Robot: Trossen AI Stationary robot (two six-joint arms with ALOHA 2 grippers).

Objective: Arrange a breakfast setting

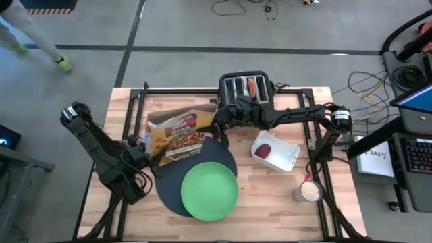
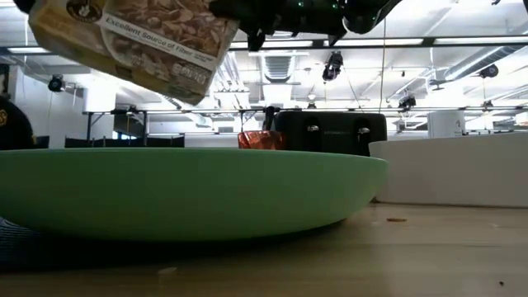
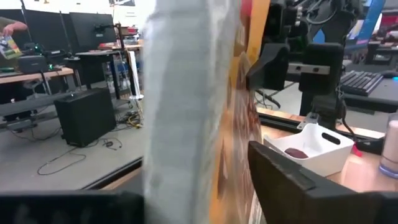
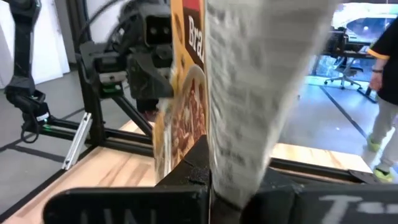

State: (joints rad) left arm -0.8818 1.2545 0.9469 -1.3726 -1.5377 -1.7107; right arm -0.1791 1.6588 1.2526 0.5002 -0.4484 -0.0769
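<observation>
Overhead cam straight down on the whole table [image 1: 270, 196]. Low one sitting right at tabletop level, practically nose-up to the green plate [image 2: 190, 190], staring across into the room. Both wrist cams jammed up against the cereal box [image 3: 193, 112], facing each other from opposite ends. Same box, plate and toaster [image 1: 246, 89] in overhead and low views.

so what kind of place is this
Probably a robotics lab or workshop rather than a kitchen: a wooden table on a metal frame, loose cables on a concrete floor, a laptop alongside, and desks with monitors beyond.
</observation>
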